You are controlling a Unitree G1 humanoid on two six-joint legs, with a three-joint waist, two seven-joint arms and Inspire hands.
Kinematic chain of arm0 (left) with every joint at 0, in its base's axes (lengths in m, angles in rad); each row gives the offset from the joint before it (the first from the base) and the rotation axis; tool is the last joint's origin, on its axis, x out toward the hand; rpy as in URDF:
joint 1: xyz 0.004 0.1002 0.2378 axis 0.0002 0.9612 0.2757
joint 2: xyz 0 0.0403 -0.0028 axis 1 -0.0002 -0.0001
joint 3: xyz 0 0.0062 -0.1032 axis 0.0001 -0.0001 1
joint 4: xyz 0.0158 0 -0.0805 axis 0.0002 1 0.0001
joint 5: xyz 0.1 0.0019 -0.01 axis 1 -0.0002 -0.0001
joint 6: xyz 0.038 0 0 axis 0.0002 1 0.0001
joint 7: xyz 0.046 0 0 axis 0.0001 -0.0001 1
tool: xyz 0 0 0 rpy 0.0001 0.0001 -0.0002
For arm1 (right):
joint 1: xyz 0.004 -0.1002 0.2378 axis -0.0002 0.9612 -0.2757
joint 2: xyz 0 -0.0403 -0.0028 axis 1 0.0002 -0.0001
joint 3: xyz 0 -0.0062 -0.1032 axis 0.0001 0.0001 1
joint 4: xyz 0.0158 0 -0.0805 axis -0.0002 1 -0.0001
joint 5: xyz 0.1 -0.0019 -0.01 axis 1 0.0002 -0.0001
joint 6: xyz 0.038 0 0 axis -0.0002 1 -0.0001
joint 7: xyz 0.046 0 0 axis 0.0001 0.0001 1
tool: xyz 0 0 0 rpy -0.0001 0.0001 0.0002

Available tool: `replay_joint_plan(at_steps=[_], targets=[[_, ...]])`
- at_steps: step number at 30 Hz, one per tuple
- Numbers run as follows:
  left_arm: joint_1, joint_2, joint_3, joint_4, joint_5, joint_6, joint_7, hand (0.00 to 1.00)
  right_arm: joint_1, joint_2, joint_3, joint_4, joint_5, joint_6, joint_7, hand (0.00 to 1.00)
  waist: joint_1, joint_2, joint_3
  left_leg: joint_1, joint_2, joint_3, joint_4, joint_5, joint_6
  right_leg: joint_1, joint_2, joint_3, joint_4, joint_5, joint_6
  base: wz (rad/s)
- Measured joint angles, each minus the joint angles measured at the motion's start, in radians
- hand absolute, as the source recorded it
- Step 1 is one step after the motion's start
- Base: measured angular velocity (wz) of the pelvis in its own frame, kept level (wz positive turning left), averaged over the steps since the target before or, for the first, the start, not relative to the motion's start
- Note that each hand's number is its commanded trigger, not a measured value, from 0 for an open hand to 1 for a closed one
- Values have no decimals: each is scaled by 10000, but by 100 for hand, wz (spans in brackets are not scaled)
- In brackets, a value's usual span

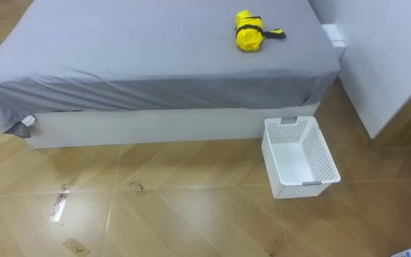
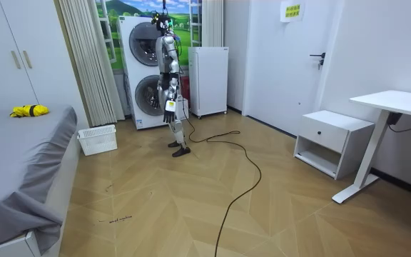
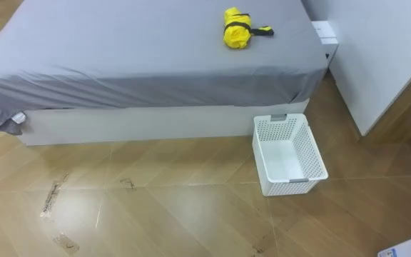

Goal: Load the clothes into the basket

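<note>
A yellow bundle of clothes (image 1: 249,31) with a black strap lies on the grey bed (image 1: 155,64), near its far right corner; it also shows in the room view as the yellow bundle (image 2: 28,111). A white perforated basket (image 1: 299,157) stands empty on the wooden floor just off the bed's right end; in the room view the basket (image 2: 97,139) sits beyond the bed. I stand upright by the stacked washing machines, a few steps from the basket, facing the bed. My left hand (image 2: 170,106) hangs at my side, too small to read.
A white cabinet (image 1: 391,64) stands to the right of the bed and basket. A white nightstand (image 2: 332,142) and desk (image 2: 398,107) are on the room view's right. Bare wooden floor lies between me and the bed.
</note>
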State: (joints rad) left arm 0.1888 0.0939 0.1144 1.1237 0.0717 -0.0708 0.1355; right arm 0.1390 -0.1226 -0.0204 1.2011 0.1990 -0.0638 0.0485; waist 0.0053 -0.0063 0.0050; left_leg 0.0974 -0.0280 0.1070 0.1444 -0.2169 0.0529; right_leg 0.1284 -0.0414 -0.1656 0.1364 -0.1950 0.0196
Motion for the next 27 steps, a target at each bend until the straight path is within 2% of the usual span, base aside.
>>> replay_joint_plan(at_steps=[27], targets=[[-10, 20, -5, -5, -15, -2, -119, 0, -5, -13, 1, -58, -85, -29, 204, 0, 18, 15, -7, -18, 50, 19, 42, -9, -13, -61, 20, -30, 50, -1, -2, 0]])
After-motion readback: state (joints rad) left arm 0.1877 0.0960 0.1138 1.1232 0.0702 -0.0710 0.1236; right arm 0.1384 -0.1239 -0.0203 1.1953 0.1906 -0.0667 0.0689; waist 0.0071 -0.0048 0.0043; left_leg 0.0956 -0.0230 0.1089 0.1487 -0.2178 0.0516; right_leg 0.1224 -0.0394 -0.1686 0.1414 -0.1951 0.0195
